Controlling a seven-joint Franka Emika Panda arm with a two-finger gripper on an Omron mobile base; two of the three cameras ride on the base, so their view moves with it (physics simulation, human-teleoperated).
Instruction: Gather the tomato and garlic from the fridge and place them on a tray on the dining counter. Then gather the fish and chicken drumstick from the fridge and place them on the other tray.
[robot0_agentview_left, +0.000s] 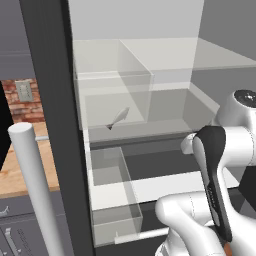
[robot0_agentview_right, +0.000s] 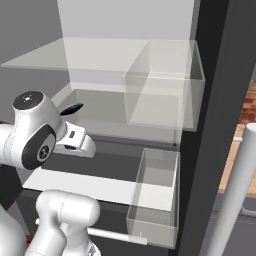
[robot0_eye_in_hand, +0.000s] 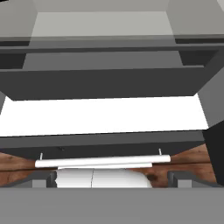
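An open fridge (robot0_agentview_left: 165, 55) fills the kitchen ahead. Nearest, the gripper (robot0_eye_in_hand: 113, 178) hangs spread and empty over the drawer handle (robot0_eye_in_hand: 103, 162). Farther back, the fish (robot0_agentview_left: 118, 118) lies on the middle shelf (robot0_agentview_left: 150, 127); reach higher, approaching along its body.

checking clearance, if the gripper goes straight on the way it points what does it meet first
Likely the fridge's white lower compartment floor above the white bar handle; the open gripper faces it, though depth is unclear.
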